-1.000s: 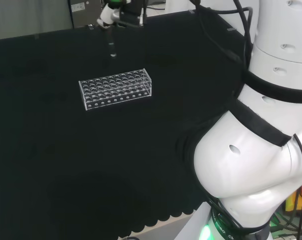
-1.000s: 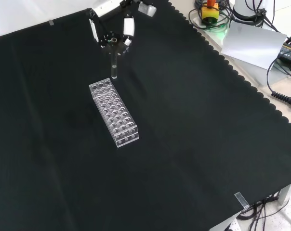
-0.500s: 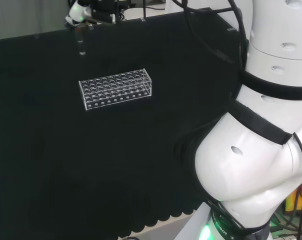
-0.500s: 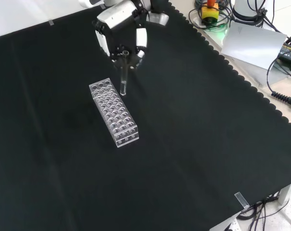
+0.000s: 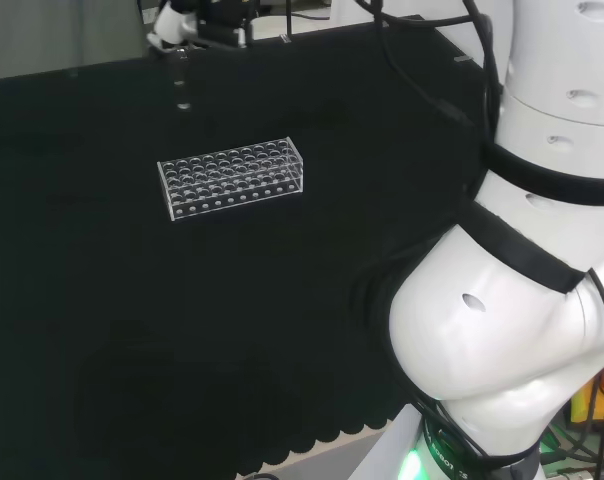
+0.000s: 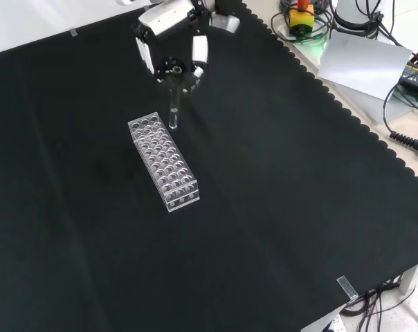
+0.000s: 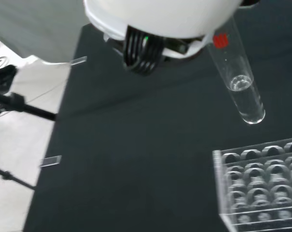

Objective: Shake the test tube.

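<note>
We see the black scalloped-edged cloth [image 6: 278, 207] spread below the hand [image 6: 173, 31], a white sheet [image 6: 365, 62] and black cables [image 6: 406, 135] well off beside it.

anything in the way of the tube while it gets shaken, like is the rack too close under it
Nothing visible blocks it. The hand holds the test tube by its upper end, hanging in the air. In the wrist view the tube's bottom is clear of the rack. The rack is the only thing nearby on the cloth.

Test tube [image 6: 173, 111] swung back rightward, head view.
</note>
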`<state>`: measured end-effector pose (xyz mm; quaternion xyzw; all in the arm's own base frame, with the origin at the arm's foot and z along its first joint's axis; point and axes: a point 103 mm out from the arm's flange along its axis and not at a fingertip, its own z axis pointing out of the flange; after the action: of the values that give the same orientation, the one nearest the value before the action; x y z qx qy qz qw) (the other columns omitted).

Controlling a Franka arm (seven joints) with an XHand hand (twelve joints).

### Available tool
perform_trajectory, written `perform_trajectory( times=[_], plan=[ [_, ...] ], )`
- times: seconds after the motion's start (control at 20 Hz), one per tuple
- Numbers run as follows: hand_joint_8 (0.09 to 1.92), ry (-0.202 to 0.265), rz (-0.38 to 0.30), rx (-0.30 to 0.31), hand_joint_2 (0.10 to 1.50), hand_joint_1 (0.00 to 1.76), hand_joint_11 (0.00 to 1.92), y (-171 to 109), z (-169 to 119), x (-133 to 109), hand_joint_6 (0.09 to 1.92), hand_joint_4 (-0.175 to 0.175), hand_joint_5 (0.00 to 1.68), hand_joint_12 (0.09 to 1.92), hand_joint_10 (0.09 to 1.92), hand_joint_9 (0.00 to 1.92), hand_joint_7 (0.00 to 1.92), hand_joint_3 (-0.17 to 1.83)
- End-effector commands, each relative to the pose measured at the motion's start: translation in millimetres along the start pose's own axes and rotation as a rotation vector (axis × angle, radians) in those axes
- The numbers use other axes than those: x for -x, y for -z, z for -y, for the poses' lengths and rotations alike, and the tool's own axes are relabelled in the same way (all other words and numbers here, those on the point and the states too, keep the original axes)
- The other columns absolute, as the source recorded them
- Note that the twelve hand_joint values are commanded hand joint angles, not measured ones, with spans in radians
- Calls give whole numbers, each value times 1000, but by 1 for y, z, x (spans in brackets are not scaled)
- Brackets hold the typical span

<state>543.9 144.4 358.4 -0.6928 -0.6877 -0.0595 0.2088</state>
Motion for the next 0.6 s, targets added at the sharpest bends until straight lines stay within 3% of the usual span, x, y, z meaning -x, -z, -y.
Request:
perform_trajectory(
  times=[0.05,0.35,0.6],
  plan=[
    [419,-150,30,40,635,1240,1351,23,12,85,369,-175,1417,849,723,1692,1761,616],
    [418,-279,84,70,635,1240,1350,45,29,152,368,-175,1418,849,724,1691,1761,616],
    [417,-332,108,78,634,1240,1350,52,34,175,368,-175,1418,849,725,1691,1762,617]
  ],
)
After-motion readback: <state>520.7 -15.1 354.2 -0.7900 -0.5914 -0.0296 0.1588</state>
